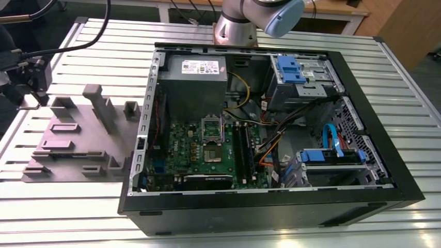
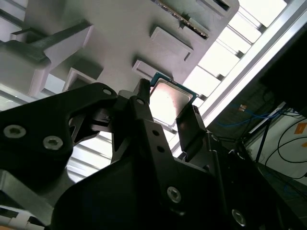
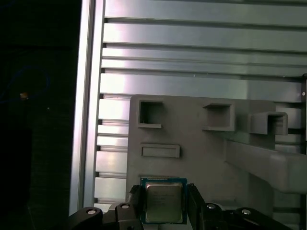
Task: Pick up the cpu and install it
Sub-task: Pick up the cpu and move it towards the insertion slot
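Note:
In both wrist views my gripper (image 3: pixel 164 203) (image 2: pixel 168 106) is shut on the cpu (image 3: pixel 163 200) (image 2: pixel 169 101), a small square chip with a silvery top and a teal-green rim. One black finger (image 3: pixel 135 201) presses each of two opposite edges. The chip hangs over the left side of the grey holder plate (image 3: pixel 201 153). In the exterior view the gripper (image 1: pixel 33 77) is at the far left, above the plate (image 1: pixel 76 142). The green motherboard (image 1: pixel 200 155) lies inside the open computer case, and its socket (image 1: pixel 211 147) has the metal frame raised.
The black case (image 1: pixel 276 206) takes up the middle and right of the slatted aluminium table (image 1: pixel 406 103). Inside it are a grey power supply (image 1: pixel 195 77), blue drive cages (image 1: pixel 296 72), memory slots and loose cables. Upright grey posts (image 1: pixel 96 103) rise from the holder plate.

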{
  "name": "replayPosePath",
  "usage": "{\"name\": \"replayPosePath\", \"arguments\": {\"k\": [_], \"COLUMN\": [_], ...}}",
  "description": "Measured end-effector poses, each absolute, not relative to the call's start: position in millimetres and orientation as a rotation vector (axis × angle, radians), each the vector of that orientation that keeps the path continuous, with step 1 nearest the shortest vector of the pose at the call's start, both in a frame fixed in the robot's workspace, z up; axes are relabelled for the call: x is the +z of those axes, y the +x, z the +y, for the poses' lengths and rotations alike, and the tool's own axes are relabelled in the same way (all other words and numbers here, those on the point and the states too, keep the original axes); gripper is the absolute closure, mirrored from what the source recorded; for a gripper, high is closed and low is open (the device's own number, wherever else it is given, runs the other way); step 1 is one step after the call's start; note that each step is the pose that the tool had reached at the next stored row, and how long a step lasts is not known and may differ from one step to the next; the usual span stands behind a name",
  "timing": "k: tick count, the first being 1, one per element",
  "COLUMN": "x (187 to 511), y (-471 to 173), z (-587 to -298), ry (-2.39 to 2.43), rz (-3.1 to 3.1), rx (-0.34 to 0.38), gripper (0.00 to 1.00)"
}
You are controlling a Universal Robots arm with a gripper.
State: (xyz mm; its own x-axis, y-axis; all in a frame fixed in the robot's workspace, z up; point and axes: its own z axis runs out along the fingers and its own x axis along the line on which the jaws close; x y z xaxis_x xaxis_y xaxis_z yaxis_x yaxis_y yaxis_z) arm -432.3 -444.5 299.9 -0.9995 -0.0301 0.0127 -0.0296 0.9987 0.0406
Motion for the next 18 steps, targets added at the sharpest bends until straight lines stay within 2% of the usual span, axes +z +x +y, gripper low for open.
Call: {"name": "replayPosePath", "arguments": {"k": [18], "x": [330.4], "y": [-432.3], "z": [-444.5], "ry": [0.046], "rz": [-3.12], "rx": [-0.063], "gripper": [0.53]}}
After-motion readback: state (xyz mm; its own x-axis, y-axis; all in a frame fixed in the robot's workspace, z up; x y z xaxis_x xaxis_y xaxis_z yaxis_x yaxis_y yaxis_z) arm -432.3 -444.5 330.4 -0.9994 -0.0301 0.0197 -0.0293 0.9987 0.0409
